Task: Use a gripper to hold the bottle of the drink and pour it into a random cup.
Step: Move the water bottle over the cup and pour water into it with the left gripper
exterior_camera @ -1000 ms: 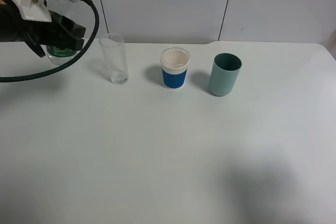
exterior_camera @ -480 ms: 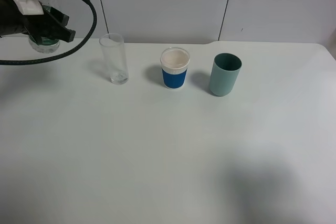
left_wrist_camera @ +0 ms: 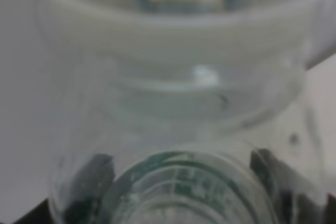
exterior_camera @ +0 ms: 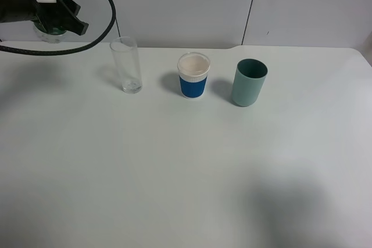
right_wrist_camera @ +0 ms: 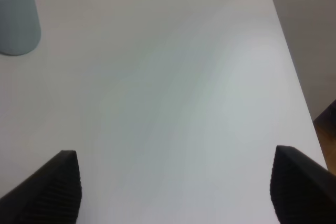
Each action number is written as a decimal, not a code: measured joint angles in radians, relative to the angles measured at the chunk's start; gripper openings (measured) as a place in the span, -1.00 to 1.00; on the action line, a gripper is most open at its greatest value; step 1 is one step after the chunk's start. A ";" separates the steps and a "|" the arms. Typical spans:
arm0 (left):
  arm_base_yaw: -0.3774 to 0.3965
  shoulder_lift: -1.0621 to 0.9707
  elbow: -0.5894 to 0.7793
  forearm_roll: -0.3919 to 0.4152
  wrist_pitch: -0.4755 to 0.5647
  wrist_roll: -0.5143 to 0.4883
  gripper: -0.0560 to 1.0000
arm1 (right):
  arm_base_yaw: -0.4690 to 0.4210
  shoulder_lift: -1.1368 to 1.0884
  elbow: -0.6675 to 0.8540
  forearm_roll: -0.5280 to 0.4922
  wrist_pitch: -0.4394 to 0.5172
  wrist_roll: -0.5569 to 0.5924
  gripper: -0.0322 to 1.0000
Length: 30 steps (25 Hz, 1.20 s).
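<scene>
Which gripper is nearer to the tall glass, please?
Left. The left gripper, holding the bottle, hangs just left of the glass; the right gripper is in front of and to the right of the teal cup.

Glossy clear against matt white
Bottle [left_wrist_camera: 173,108] glossy clear plastic; cup [exterior_camera: 126,65] smooth clear glass; table [exterior_camera: 186,172] matt white.
</scene>
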 joint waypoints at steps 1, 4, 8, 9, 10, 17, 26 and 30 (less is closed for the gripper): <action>0.000 0.008 -0.002 0.020 -0.010 0.001 0.13 | 0.000 0.000 0.000 0.000 0.000 0.000 0.50; 0.000 0.037 -0.009 0.053 -0.062 0.010 0.13 | 0.000 0.000 0.000 0.000 0.000 0.000 0.50; 0.000 0.080 -0.034 -0.013 -0.117 0.109 0.13 | 0.000 0.000 0.000 0.000 0.000 0.000 0.50; 0.000 0.088 -0.045 -0.046 -0.123 0.147 0.13 | 0.000 0.000 0.000 0.000 0.000 0.000 0.50; 0.000 0.097 -0.058 -0.073 -0.124 0.188 0.13 | 0.000 0.000 0.000 0.000 0.000 0.000 0.50; -0.017 0.145 -0.091 -0.165 -0.151 0.373 0.13 | 0.000 0.000 0.000 0.000 0.000 0.000 0.50; -0.036 0.164 -0.091 -0.168 -0.182 0.419 0.13 | 0.000 0.000 0.000 0.000 0.000 0.000 0.50; -0.036 0.164 -0.091 -0.187 -0.230 0.449 0.13 | 0.000 0.000 0.000 0.000 0.000 0.000 0.50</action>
